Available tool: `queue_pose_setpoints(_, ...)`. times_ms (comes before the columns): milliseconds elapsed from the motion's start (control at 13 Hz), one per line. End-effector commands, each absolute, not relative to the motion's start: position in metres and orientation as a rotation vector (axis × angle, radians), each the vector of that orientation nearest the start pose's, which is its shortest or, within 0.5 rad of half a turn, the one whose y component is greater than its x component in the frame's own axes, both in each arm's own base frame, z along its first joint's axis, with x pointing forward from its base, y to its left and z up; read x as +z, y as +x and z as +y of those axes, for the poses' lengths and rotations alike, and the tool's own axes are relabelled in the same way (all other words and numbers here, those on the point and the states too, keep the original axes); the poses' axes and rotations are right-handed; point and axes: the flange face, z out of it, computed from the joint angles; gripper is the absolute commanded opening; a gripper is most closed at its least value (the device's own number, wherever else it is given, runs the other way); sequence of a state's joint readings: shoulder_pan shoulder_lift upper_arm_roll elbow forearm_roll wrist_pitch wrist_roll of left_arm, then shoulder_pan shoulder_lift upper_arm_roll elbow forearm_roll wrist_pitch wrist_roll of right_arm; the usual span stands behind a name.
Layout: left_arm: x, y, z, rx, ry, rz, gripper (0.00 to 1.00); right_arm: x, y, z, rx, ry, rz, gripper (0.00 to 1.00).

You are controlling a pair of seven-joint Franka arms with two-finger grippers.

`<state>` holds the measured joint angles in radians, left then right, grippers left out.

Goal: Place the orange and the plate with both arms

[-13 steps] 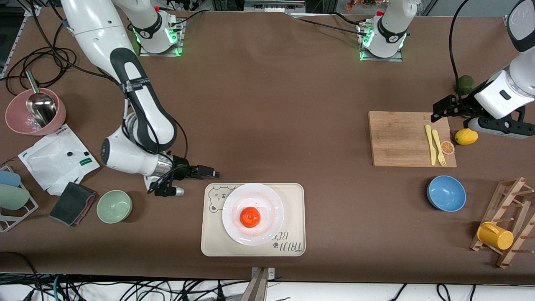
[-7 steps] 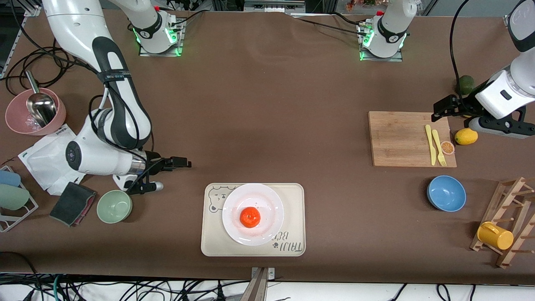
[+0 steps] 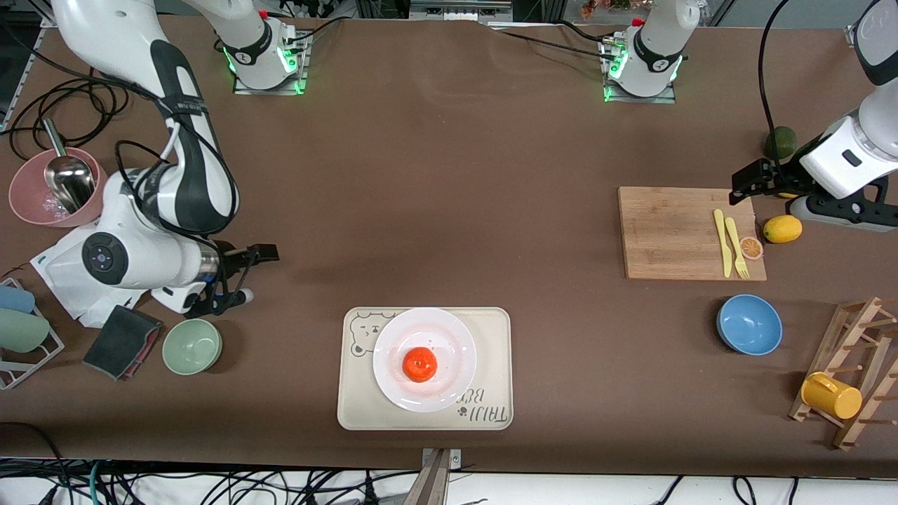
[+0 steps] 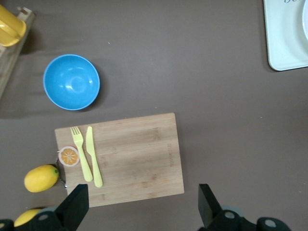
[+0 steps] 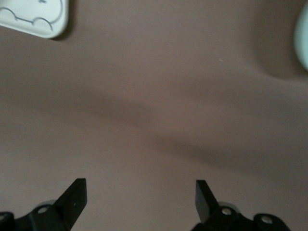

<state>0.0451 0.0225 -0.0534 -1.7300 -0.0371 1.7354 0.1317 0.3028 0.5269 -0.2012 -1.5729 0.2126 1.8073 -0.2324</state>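
Observation:
The orange (image 3: pixel 420 365) sits near the middle of the white plate (image 3: pixel 452 337). The plate rests on a beige bear-print tray (image 3: pixel 494 330) near the table's front edge. My right gripper (image 3: pixel 254 275) is open and empty, well above bare table between the tray and a green bowl (image 3: pixel 192 346). The right wrist view shows its open fingers (image 5: pixel 139 190) over brown table and a tray corner (image 5: pixel 33 17). My left gripper (image 3: pixel 754 184) is open and empty, above the cutting board's (image 3: pixel 684 231) edge at the left arm's end. The left wrist view (image 4: pixel 142 195) looks down on that board (image 4: pixel 130 154).
A yellow fork and knife (image 3: pixel 729 242) and an orange slice disc (image 3: pixel 751 247) lie on the board. A lemon (image 3: pixel 782 229) lies beside it. A blue bowl (image 3: pixel 749 324) and a wooden rack with a yellow cup (image 3: pixel 831 395) stand nearer. A pink bowl (image 3: pixel 28 200) sits by the right arm.
My right arm has drawn away from the tray toward its own end of the table, gripper open and empty. The left arm has barely moved. The orange and plate are still.

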Motion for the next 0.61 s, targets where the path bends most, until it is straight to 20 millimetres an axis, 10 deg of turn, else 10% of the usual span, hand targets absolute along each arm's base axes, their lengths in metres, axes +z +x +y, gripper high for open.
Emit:
queue_pose_setpoints(0,0.561,0.569,-0.015,0.057,-3.138,0.262,1.0,0.361,0.647,0.096,0.461,-3.074,-0.347,1.0)
queue_pose_setpoints(537,0.571,0.556,-0.026,0.173,-3.148,0.287,1.0,0.467,0.595,0.104,0.289,-3.175,-0.236,1.0)
